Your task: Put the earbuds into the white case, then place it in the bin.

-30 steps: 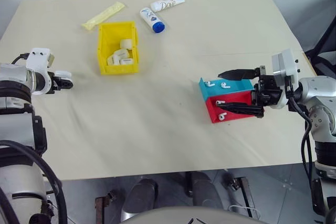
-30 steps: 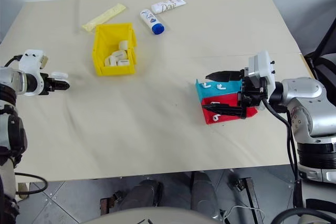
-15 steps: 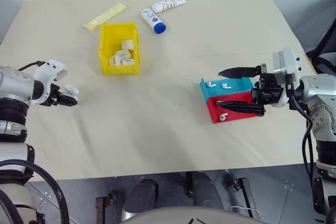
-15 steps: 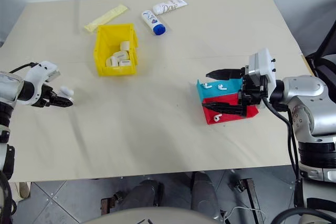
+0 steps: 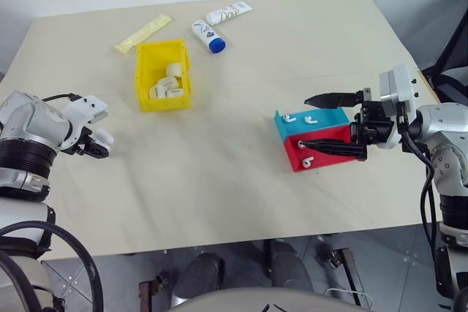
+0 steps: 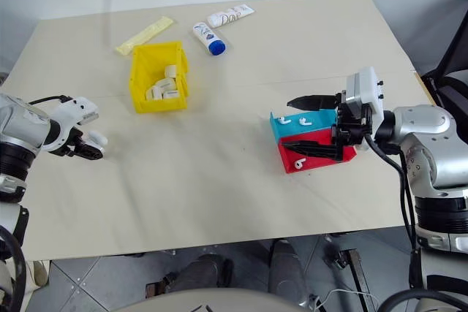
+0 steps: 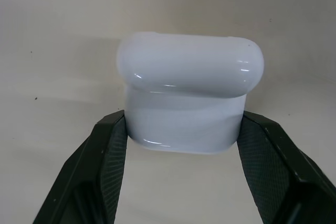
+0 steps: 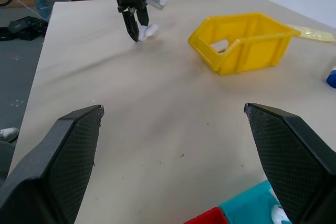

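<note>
- The white case point(image 7: 189, 95), lid open, is pinched in the left tool point(image 5: 97, 144) at the table's point(image 5: 219, 173) left edge.
- The earbuds point(image 5: 300, 118) lie far right in the blue-and-red tray point(image 5: 322, 144).
- The right tool point(image 5: 333, 123), spread wide, hovers at that tray, far nearer them.

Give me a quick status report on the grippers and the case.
Left gripper shut on white case, low over table. Right gripper open above tray, earbuds in it. Path to bin clear.
</note>
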`<action>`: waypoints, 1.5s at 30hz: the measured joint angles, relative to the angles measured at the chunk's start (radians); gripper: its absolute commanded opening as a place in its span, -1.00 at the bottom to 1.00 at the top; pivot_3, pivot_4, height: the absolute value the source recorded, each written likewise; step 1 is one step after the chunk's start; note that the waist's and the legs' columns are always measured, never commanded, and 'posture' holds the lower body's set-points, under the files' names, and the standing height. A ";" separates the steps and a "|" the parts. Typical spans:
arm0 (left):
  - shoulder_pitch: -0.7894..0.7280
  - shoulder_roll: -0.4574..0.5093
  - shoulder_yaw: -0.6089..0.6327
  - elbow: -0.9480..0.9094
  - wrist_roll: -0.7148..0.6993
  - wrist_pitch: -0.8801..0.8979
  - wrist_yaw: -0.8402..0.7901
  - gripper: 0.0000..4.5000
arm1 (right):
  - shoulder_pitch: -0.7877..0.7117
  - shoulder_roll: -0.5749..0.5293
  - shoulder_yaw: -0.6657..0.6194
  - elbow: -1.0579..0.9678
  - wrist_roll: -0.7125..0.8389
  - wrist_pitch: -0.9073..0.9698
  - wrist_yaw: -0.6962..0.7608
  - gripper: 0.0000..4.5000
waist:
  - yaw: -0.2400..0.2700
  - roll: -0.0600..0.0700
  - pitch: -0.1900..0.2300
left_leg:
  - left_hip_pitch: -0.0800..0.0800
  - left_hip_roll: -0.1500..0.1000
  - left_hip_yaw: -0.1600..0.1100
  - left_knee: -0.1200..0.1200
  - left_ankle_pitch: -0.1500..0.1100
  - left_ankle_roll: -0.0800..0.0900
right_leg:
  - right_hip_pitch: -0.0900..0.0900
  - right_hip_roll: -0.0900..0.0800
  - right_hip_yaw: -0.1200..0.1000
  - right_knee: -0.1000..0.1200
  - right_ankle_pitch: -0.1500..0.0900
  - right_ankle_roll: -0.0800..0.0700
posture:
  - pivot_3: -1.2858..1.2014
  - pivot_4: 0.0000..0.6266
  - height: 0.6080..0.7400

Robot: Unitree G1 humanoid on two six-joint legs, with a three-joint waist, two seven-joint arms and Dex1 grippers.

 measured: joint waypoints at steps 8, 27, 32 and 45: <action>0.219 -0.040 0.256 -0.300 -0.163 -0.099 0.037 0.23 | 0.025 -0.003 -0.029 -0.043 0.004 0.003 -0.025 1.00 | 0.042 -0.011 0.003 | -0.006 -0.002 -0.004 0.007 0.000 0.001 | 0.000 -0.002 -0.002 -0.001 0.002 0.004 | 0.03 -0.52 1.00; 0.289 -0.632 0.471 -0.337 -0.631 -0.897 -0.055 0.23 | 0.419 -0.039 -0.305 -0.370 0.112 0.113 -0.218 1.00 | 0.042 -0.029 0.014 | -0.006 0.001 -0.002 0.008 0.000 -0.001 | 0.001 0.000 -0.003 -0.007 0.005 0.004 | 0.03 -0.52 1.00; 0.268 -0.705 0.434 -0.241 -0.652 -1.050 -0.142 0.23 | 0.606 -0.019 -0.408 -0.500 0.140 0.155 -0.313 1.00 | 0.055 -0.030 0.014 | -0.006 0.001 -0.001 0.009 -0.001 0.001 | 0.004 0.000 -0.003 -0.014 0.007 0.005 | 0.03 -0.52 1.00; 0.284 -0.808 0.373 -0.168 -0.713 -1.163 -0.281 0.23 | 1.162 0.146 -0.751 -0.693 0.152 0.170 -0.407 1.00 | 0.067 -0.029 0.015 | -0.002 0.001 -0.001 0.008 -0.002 0.004 | 0.014 0.001 -0.003 -0.020 0.008 0.006 | 0.03 -0.52 1.00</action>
